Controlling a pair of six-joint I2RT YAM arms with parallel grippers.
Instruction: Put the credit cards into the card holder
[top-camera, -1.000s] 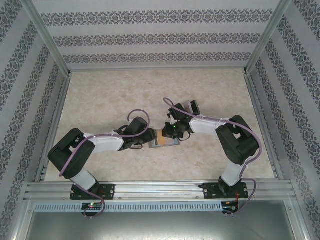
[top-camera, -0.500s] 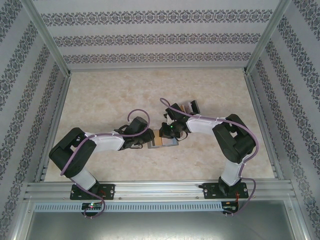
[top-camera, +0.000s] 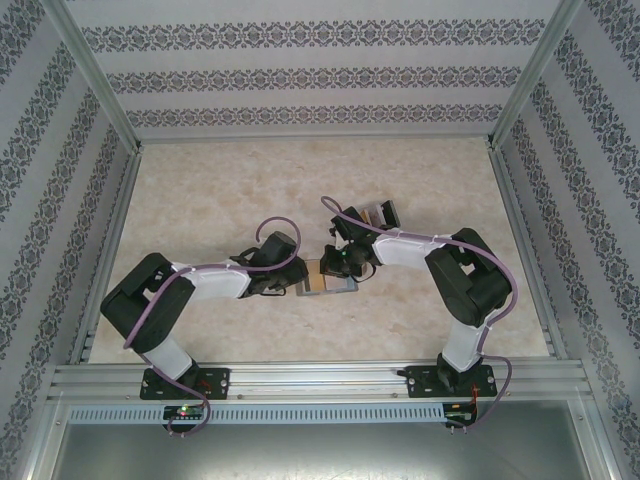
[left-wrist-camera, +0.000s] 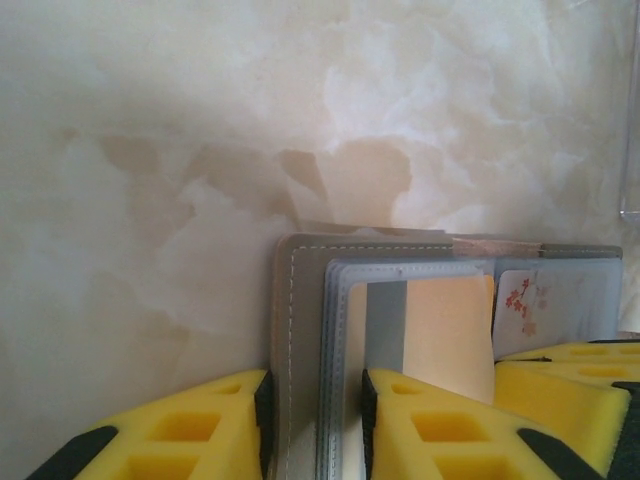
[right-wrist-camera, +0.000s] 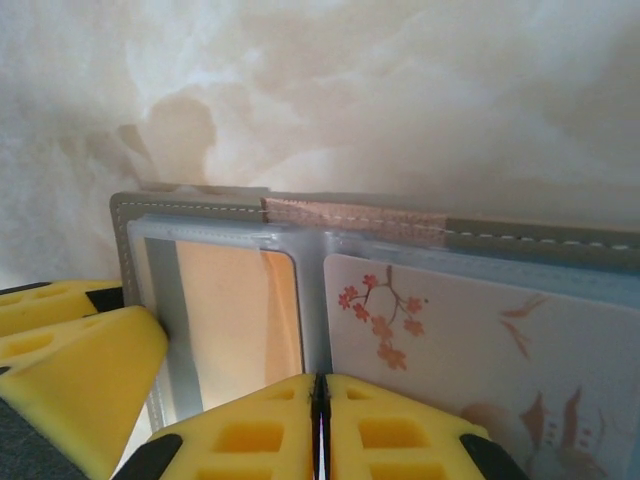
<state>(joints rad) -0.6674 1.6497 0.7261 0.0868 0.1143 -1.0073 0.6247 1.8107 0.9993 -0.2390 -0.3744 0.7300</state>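
bright, even light; soft shadows; wrist views blurred up close.

The grey card holder (top-camera: 325, 281) lies open and flat near the middle of the table (top-camera: 250, 180), its stitched cover underneath and its clear sleeves facing up. An orange card (right-wrist-camera: 235, 320) with a grey stripe sits inside one sleeve. A pale card (right-wrist-camera: 450, 350) printed with red blossoms covers the other panel.

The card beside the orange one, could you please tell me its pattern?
Pale card with red blossoms, clearest from the right wrist.
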